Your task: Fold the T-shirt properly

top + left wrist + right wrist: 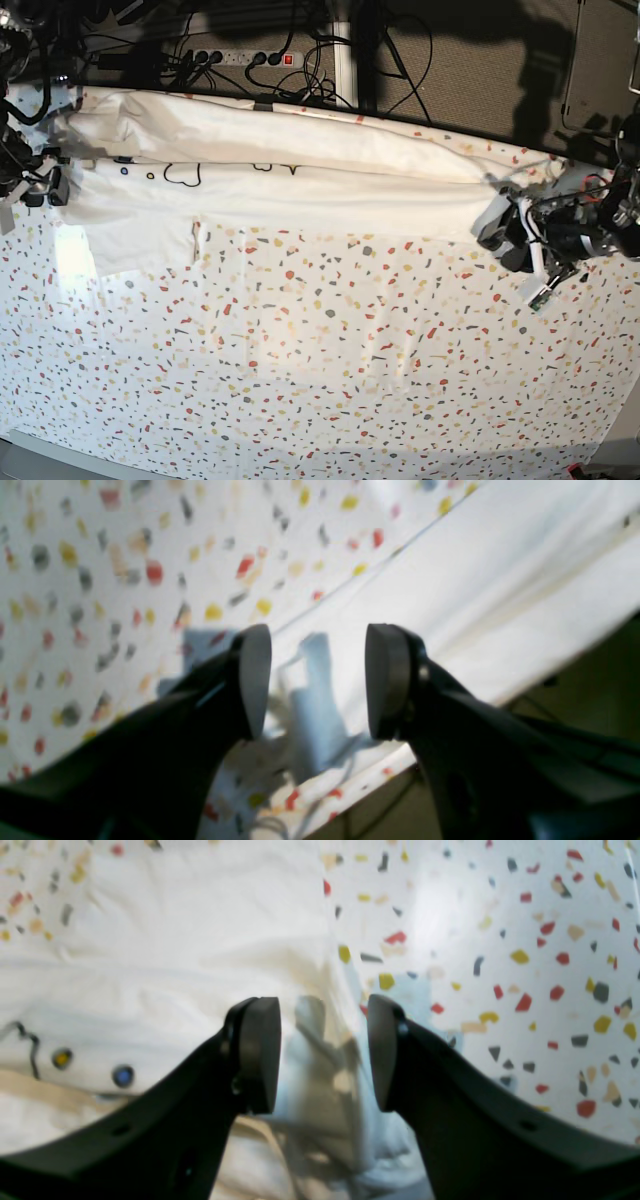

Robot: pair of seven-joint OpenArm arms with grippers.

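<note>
While both wrist views are blurred, the 2 dark pads of the left gripper (317,680) are seen spread well apart, with nothing clasped between them; only the large white cotton T-shirt (300,170) and the white table covering speckled with coloured flecks (330,380) are seen beyond the gap. The right gripper (324,1055) is likewise released, its 2 pads parted above a rumpled edge of the shirt, and whether cloth is touched cannot be told. In the base view the shirt is laid as a long, narrow folded band along the far edge of the table, stretched between the 2 arms. Black cloud outlines are shown on its upper layer, and small blue and yellow dots are seen near the right gripper.
</note>
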